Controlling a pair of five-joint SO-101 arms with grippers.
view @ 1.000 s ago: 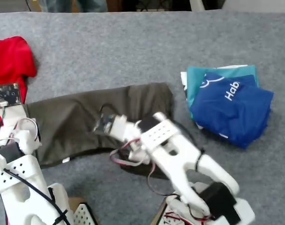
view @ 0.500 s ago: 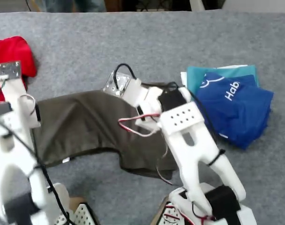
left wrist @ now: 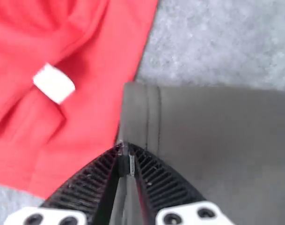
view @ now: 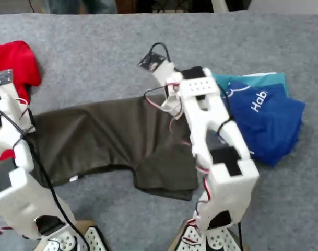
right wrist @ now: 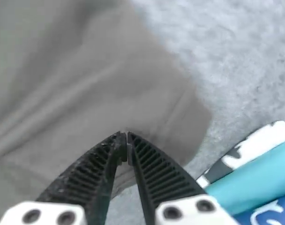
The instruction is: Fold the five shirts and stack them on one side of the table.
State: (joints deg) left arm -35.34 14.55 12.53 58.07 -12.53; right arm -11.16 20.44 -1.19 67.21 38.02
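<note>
An olive shirt [view: 106,136] lies spread across the middle of the grey table. My left gripper [left wrist: 126,158] is shut on the shirt's hemmed left edge [left wrist: 151,117], right beside the red shirt [left wrist: 62,47]. In the high view that gripper [view: 29,124] sits at the shirt's left end. My right gripper [right wrist: 127,138] is shut on the olive cloth [right wrist: 62,70] near its far right corner, and in the high view it [view: 175,100] sits there under the arm. A folded blue shirt [view: 263,120] lies on a teal one at the right.
The red shirt [view: 15,63] lies crumpled at the far left, with a white tag [left wrist: 53,83] showing. The teal and white edge of the folded stack [right wrist: 259,173] lies close to my right gripper. Bare grey table [view: 96,52] stretches along the far side.
The right arm has swung from the near side toward the far side. The right gripper went from the shirt's middle to its far right corner, and the olive shirt lies much as before.
</note>
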